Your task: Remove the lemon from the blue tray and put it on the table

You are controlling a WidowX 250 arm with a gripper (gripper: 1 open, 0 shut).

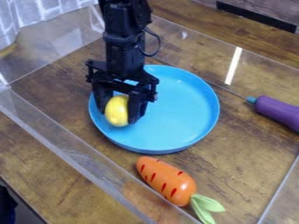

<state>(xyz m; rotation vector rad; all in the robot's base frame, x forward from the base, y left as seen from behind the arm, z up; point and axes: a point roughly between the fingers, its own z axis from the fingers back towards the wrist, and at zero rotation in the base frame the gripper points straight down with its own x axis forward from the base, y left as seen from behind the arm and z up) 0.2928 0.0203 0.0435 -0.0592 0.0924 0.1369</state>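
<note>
Where the dark arm reaches down from the top of the view, you have these items to account for.

Item one: the gripper (121, 110), black, pointing straight down over the left part of the blue tray (193, 109). Its jaws are closed on the lemon (117, 111), one finger on each side of the fruit.

Item two: the lemon, small, smooth and yellow, held between the fingers above the tray's left inner floor, close to the left rim. You cannot tell from this view whether its underside touches the tray floor or sits just clear of it.

Item three: the blue tray, round, shallow, bright blue with a raised rim, lying flat on the table (70, 188) about mid-scene. Apart from the lemon and the gripper over it, its floor shows plain blue, with a pale glare streak on the far right side.

Item four: the table, dark brown wood grain, bounded by clear acrylic walls (47, 61) that you see at the left, near and far edges.

Item five: an orange carrot (167, 180) with green leaves, lying on the table just near and right of the tray, apart from its rim.

Item six: a purple eggplant (281, 110) at the right edge of the view, on the table, well apart from the tray.
</note>
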